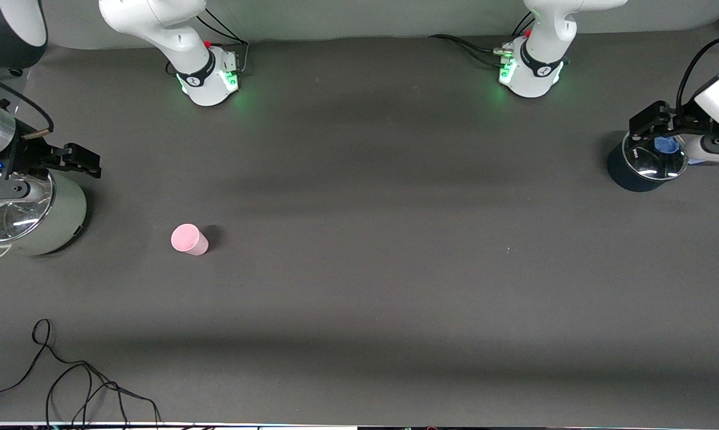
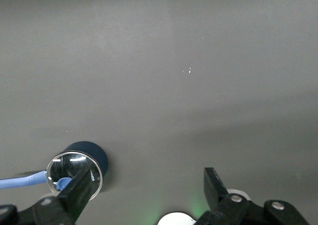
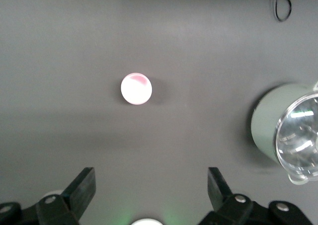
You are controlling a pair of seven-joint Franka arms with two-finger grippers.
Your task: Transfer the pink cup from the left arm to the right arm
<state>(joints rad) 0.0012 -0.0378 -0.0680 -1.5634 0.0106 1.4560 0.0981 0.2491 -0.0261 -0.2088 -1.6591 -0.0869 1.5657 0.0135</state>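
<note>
Pink cup [image 1: 189,239] is found on the table [image 1: 359,269], at nine o'clock from centre, toward the right arm's end. Left gripper [image 1: 658,128] and right gripper [image 1: 76,158] are spread wide, nothing held; stage undetermined.

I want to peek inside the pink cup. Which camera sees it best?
The right wrist view: it looks straight down on the pink cup, showing its round top. The front view shows the cup small, standing toward the right arm's end of the table. The left wrist view does not show it.
</note>
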